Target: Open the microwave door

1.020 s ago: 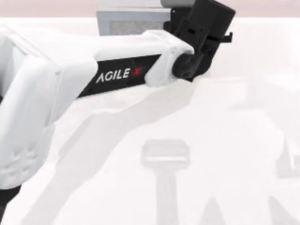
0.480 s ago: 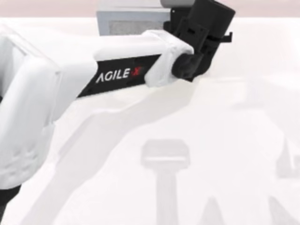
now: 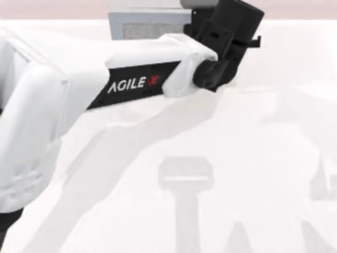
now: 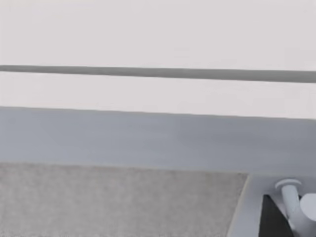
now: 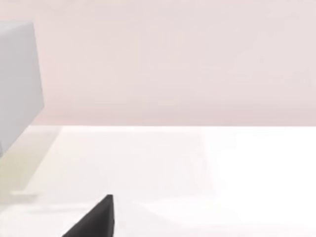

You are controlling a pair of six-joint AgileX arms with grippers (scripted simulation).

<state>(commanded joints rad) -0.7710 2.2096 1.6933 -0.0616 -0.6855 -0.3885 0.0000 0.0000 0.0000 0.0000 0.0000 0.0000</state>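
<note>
The microwave (image 3: 142, 10) stands at the table's far edge, left of centre. The mesh window of the microwave door (image 3: 150, 30) faces the table. My left arm reaches across to it, and my left gripper (image 3: 231, 26) is at the door's right end, hiding that part of the front. In the left wrist view the microwave door (image 4: 118, 202) fills the lower part, very close. Its pale handle (image 4: 291, 197) stands on a round post, and a black part of my left gripper (image 4: 270, 219) sits right beside it.
My right arm is out of the top view. Its wrist view shows only a dark tip of my right gripper (image 5: 96, 222) over the white table (image 5: 197, 168), with the microwave's grey side (image 5: 15, 84) farther off.
</note>
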